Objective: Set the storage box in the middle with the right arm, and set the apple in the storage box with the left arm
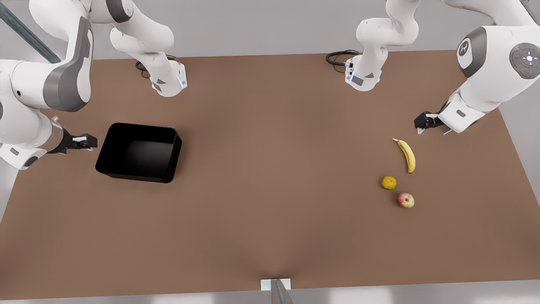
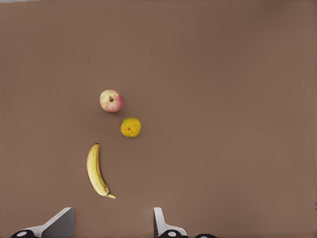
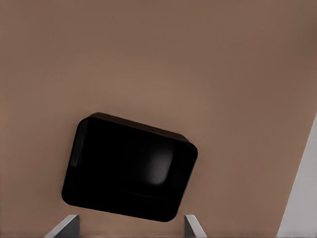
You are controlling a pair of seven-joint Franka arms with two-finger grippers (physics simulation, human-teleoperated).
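Brown table [image 1: 270, 202] carries storage box [image 1: 139, 152] and apple [image 1: 405, 200]; grey surroundings.

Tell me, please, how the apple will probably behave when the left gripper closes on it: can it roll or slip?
The apple is round and lies free on the table, so a nudge would probably roll it, perhaps toward the orange close by. Its skin looks smooth, so off-centre fingers might squeeze it out. The left gripper, open, looks wide enough for it.

Broad brown tabletop [image 1: 270, 219] under even light, pale grey floor [image 1: 523, 126] beyond its edges
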